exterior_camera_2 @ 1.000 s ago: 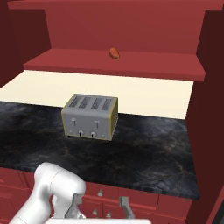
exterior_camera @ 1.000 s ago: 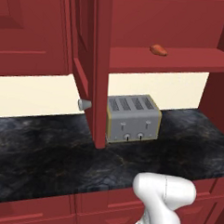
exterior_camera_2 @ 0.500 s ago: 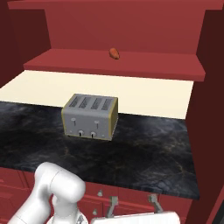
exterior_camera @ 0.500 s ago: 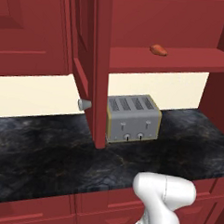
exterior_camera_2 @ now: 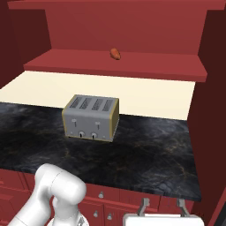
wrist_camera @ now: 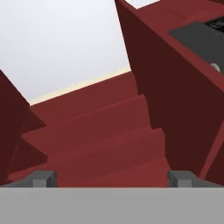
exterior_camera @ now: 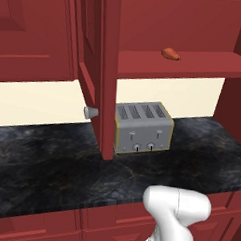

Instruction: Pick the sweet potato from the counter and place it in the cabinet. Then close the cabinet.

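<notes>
sweet potato lies on the open cabinet shelf, end effector spread empty

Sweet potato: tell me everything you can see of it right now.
The sweet potato is a small orange-red oblong tuber with tapered ends. It lies on its side on the red shelf of the open cabinet, above and a little to the right of the toaster. Only the shelf touches it. From the right base view it sits near the shelf's middle, set back from the front edge. Its skin detail is too small to make out.
</notes>
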